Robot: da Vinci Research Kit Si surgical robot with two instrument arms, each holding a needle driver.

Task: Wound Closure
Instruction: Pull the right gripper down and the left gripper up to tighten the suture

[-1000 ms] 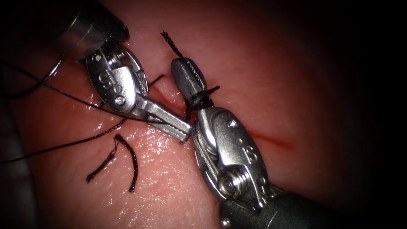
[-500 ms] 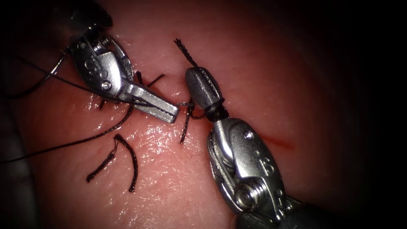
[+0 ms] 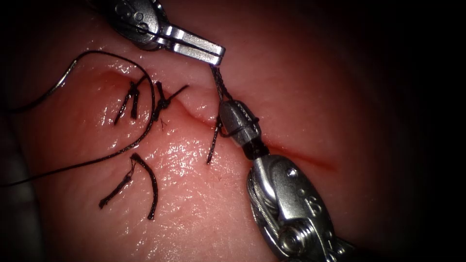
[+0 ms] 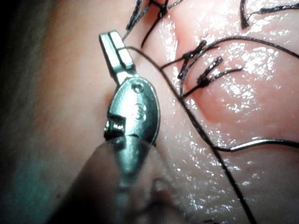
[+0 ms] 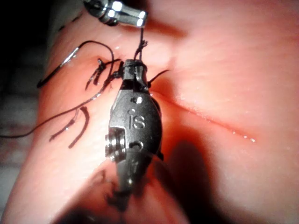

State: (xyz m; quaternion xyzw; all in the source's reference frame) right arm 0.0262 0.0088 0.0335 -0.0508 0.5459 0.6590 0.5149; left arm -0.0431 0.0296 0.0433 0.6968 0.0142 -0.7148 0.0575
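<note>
My left tool (image 3: 218, 54) is above the cut (image 3: 301, 156), its jaws shut on the thread (image 3: 219, 83). A twisted stretch of that thread runs down to my right tool (image 3: 227, 106), whose jaws are shut on it, with loops of thread (image 3: 241, 130) wound round them. A short tail (image 3: 212, 145) hangs below the loops over the cut. The thin curved needle (image 3: 58, 83) lies free on the tissue (image 3: 194, 213) left of the cut, held by neither tool; its long thread (image 3: 145, 131) arcs past two tied stitches (image 3: 162, 102). The needle (image 4: 261, 142) also shows in the left wrist view.
Two loose cut ends of thread (image 3: 148, 182) lie on the wet tissue left of the cut. Red fluid marks the cut's right end. The tissue drops off into darkness on the left. In the right wrist view the right tool (image 5: 133, 65) sits over the cut (image 5: 210, 121).
My left tool has risen and moved right, away from the cut, drawing thread out. The right tool has slid down and right, loops still round its jaws. The stitches beneath came into sight.
</note>
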